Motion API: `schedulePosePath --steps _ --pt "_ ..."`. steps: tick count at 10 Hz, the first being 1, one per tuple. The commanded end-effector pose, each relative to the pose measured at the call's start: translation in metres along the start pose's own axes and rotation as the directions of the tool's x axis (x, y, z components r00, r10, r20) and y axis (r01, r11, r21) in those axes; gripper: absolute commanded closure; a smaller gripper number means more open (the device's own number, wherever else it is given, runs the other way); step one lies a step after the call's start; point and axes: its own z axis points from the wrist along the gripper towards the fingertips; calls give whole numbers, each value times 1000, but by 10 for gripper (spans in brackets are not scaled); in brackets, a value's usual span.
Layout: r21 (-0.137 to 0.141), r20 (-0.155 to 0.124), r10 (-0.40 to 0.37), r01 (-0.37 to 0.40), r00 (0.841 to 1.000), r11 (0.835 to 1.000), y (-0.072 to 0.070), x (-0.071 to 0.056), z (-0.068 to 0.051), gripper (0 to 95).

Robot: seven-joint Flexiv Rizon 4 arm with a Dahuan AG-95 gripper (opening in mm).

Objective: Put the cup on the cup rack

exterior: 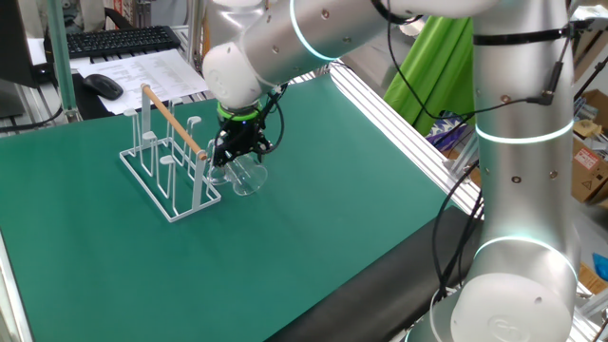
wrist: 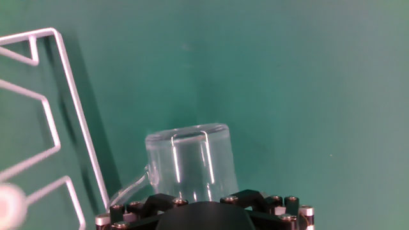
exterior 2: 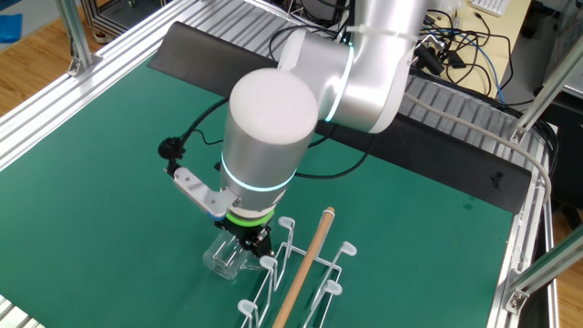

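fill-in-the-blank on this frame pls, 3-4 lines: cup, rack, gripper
1. The cup is made of clear ____.
2. The cup rack has a ____ rod along its top.
3. The mat covering the table is ____.
4. The gripper points straight ____ over the cup.

Missing words: glass; wooden; green; down

A green mat (exterior: 332, 218) covers the table; behind it lie a keyboard (exterior: 119, 40), what looks like a mouse (exterior: 103, 85), and printed sheets (exterior: 152, 71).
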Motion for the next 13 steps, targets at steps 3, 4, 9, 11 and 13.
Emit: schedulePosePath --steps 3,4,9,11,13 --pt "-26 -29 -12 11 1000 1000 2 -2 4 380" --pt "-36 -30 -10 9 1000 999 2 -1 4 380" --pt "-54 -28 3 -5 1000 999 -2 0 -2 950" --pt "-60 -27 3 -5 1000 998 -5 2 -9 950" --pt "-63 -23 5 -7 1000 998 -6 5 -20 950"
